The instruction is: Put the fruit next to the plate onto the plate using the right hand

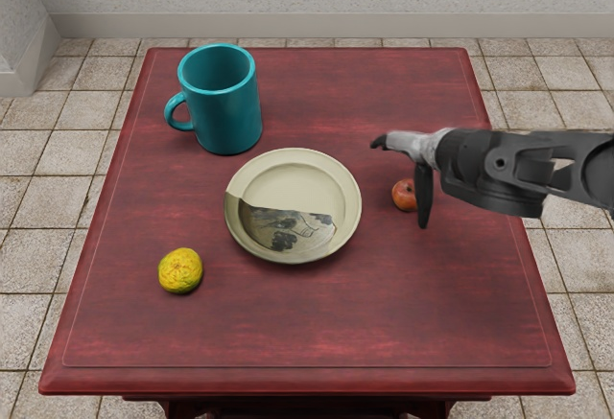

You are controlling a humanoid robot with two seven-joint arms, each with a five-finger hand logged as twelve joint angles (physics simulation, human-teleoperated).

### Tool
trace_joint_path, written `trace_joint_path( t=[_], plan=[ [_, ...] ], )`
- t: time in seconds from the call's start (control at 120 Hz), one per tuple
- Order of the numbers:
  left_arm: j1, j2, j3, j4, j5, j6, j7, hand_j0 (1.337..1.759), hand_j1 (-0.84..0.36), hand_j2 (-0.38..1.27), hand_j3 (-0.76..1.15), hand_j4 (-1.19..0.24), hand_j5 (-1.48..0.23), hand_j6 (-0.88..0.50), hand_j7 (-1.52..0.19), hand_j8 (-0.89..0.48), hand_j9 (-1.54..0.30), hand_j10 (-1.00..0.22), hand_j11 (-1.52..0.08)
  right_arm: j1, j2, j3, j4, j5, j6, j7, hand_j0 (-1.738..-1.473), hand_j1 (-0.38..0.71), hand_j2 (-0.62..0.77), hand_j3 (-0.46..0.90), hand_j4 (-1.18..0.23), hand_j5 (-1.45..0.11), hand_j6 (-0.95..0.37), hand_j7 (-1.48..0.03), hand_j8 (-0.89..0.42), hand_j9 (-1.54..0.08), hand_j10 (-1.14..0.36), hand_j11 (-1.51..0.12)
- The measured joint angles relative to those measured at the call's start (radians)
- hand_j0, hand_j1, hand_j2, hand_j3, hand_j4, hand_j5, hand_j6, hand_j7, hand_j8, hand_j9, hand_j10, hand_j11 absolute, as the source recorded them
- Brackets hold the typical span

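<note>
A cream plate [251, 184] with a dark painted pattern lies at the middle of the red table. Just right of it sits a small reddish fruit [404, 195], partly hidden by my right hand [408, 165]. My right arm reaches in from the right edge, and its hand hovers over that fruit with its fingers pointing left and a dark thumb [424, 198] hanging straight down beside the fruit. The fingers are spread and hold nothing. A yellow-green fruit [180, 270] lies on the table to the plate's lower left, apart from it.
A teal mug [221, 98] stands upright behind the plate at the back left, its handle facing left. The table's edge [307, 381] runs across the front; tiled floor surrounds the table.
</note>
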Motion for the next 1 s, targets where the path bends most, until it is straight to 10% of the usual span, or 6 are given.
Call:
trace_joint_path(
  t=[1.0],
  plan=[
    [0.0,0.0,0.0,0.0,0.0,0.0,0.0,1.658,0.06,0.05,0.0,-0.24,-0.32,-0.24,-0.32,-0.24,-0.32,-0.24,-0.32,-0.137,0.01,-0.001,-0.03,-0.15,-0.14,0.0,-1.658,0.08,-0.07,0.0,-0.36,-0.47,-0.36,-0.47,-0.36,-0.47,-0.36,-0.47]
  ],
)
